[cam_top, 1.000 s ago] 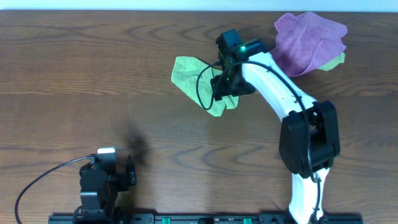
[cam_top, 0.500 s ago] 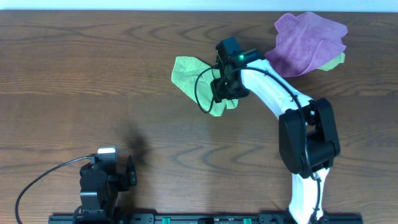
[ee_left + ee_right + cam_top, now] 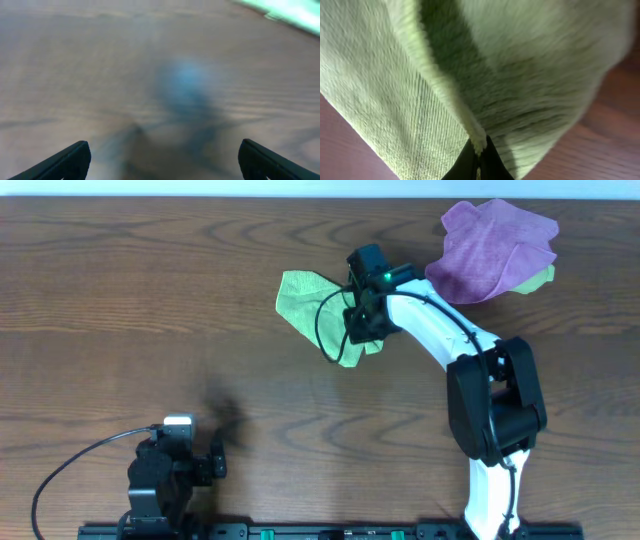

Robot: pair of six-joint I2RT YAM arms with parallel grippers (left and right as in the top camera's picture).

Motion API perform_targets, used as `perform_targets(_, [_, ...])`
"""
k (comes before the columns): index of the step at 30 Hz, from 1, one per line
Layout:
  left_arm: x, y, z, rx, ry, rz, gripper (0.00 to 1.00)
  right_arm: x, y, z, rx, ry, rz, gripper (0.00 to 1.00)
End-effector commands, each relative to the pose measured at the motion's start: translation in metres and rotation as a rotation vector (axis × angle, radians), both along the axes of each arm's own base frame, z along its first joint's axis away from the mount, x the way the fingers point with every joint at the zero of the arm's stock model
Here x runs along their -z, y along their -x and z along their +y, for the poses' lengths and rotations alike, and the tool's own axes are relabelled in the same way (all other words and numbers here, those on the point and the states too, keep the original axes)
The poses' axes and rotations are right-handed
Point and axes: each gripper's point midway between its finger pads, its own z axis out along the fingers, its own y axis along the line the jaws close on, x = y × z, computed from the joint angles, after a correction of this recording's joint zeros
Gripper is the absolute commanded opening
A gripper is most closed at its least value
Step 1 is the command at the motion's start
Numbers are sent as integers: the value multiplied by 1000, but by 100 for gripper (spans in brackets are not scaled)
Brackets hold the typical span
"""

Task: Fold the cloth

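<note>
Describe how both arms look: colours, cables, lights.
Right arm: white links, bulky black joint housing, black wrist block with a green light, a black cable loop beside it. Left arm: all black, small silver cap on top, long black lead curving off. Left fingers and right fingers are black.

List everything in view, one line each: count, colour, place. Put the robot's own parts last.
green cloth: one, lime green, crumpled on the table's middle, towards the far edge.
purple cloth: one, purple, far right of the table.
pale yellow-green scrap: one, peeking out from under the purple cloth's right edge.
table: one, dark brown wood, under everything.
right gripper: one, black, shut on a fold of the green cloth.
left gripper: one, black, open over bare table, near left.
</note>
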Motion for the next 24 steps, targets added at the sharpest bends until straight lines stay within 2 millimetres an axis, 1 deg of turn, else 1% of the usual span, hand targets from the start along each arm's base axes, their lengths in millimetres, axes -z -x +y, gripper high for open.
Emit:
perform_targets(1, [-5,-2,-21,94,77,-26,95,-53,-36,-3,28,21,-175,1])
perform_targets(3, [-12,-4,-29,135,103,-52,95,-79,-58,-7,55,40,-269,1])
perform_targets(6, [-19,-6,-39,164,170,-72,95,-109,-91,-10,90,33,-413,1])
perform_targets(9, [-24,-8,-40,121,250,-76,95,-122,-112,-14,123,8,-498,1])
perform_targets(11, [-27,-10,-40,85,309,-81,95,-126,-124,-19,143,-1,-542,1])
perform_targets(14, [-31,-12,-40,17,423,-72,95,-125,-149,-31,193,14,-622,1])
perform_targets(16, [-31,-12,-40,-24,488,-57,95,-119,-162,-38,221,24,-657,1])
perform_targets(17, [-31,-12,-40,-43,516,-51,95,-111,-170,-40,233,32,-672,1])
perform_targets(22, [-35,-14,-40,-42,522,-68,95,-86,-198,-44,282,59,-756,1])
perform_targets(23, [-35,-14,-40,-42,522,-68,95,-82,-203,-43,287,57,-774,2])
perform_targets(24, [-35,-14,-40,-42,522,-68,95,-78,-208,-42,296,60,-795,7])
